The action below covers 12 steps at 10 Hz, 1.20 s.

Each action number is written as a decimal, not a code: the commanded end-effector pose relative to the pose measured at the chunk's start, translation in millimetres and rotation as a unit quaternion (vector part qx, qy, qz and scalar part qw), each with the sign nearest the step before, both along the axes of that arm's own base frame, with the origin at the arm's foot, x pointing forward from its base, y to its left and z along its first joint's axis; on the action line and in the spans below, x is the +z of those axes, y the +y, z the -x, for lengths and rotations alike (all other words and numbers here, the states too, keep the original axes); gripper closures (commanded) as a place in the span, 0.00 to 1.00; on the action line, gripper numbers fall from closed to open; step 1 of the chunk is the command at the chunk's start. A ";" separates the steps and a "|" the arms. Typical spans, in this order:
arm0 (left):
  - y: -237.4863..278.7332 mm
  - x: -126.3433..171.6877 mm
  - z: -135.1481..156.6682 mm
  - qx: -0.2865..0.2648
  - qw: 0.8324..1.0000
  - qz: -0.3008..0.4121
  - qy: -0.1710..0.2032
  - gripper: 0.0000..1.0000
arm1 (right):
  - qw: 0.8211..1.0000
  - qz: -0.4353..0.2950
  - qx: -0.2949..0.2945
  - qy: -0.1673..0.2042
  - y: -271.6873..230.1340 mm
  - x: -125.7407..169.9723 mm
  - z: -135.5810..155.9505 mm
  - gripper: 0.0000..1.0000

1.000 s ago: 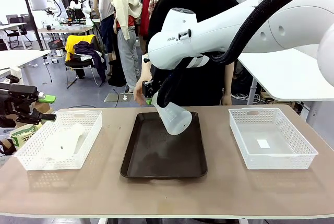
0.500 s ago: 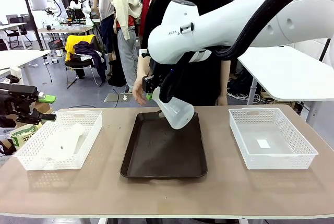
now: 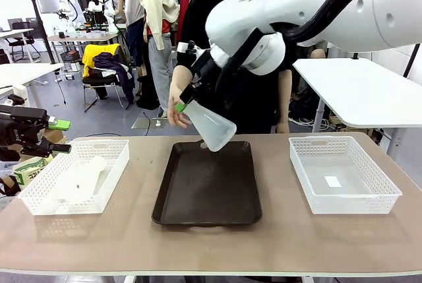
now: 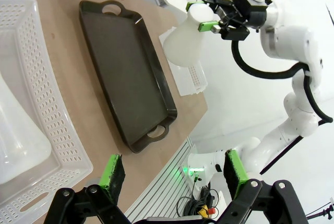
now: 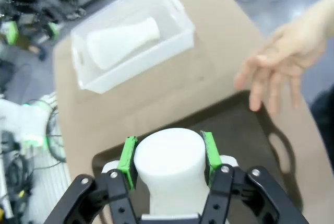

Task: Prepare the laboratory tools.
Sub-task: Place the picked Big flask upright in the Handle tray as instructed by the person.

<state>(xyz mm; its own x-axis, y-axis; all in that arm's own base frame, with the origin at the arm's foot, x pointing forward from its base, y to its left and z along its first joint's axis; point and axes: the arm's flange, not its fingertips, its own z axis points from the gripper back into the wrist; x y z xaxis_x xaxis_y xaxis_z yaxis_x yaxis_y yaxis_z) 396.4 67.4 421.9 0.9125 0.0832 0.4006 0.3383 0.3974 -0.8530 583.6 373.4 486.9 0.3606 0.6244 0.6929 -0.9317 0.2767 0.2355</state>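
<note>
My right gripper (image 3: 185, 103) is shut on the neck of a frosted-white conical flask (image 3: 212, 128). It hangs tilted above the far end of the dark brown tray (image 3: 208, 197), base down and to the right. In the right wrist view the green pads (image 5: 127, 161) clamp that neck (image 5: 168, 169). A second flask (image 3: 82, 179) lies on its side in the left white basket (image 3: 112, 148); its pale body (image 4: 15, 135) fills the left edge of the left wrist view. My left gripper (image 3: 58, 135) stands open off the table's left edge, nothing between its fingers (image 4: 114, 169).
A white lattice basket (image 3: 343, 174) with only a small label inside stands at the right. A person stands at the far side, one hand (image 3: 174, 115) hanging near the tray's far handle, fingers spread (image 5: 276, 72). Bare tabletop runs along the near edge.
My right arm has lifted the flask off the tray's far end and swung its neck up to the left. The left arm has not moved.
</note>
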 end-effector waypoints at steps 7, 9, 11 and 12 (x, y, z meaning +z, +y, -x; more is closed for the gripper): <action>0.9 1.8 -0.3 0.001 1.000 0.010 -0.005 0.00 | 0.983 -0.113 0.134 -0.058 -41.4 -31.4 -23.5 1.00; 0.9 1.8 -0.3 0.001 1.000 0.010 -0.005 0.00 | 0.983 -0.113 0.134 -0.058 -41.4 -31.4 -23.5 1.00; 0.9 1.8 -0.3 0.001 1.000 0.010 -0.005 0.00 | 0.981 -0.114 0.140 -0.064 -42.2 -38.2 -25.1 1.00; 0.9 1.8 -0.3 0.001 1.000 0.010 -0.005 0.00 | 0.967 -0.140 0.201 -0.073 -44.3 -46.3 -28.4 1.00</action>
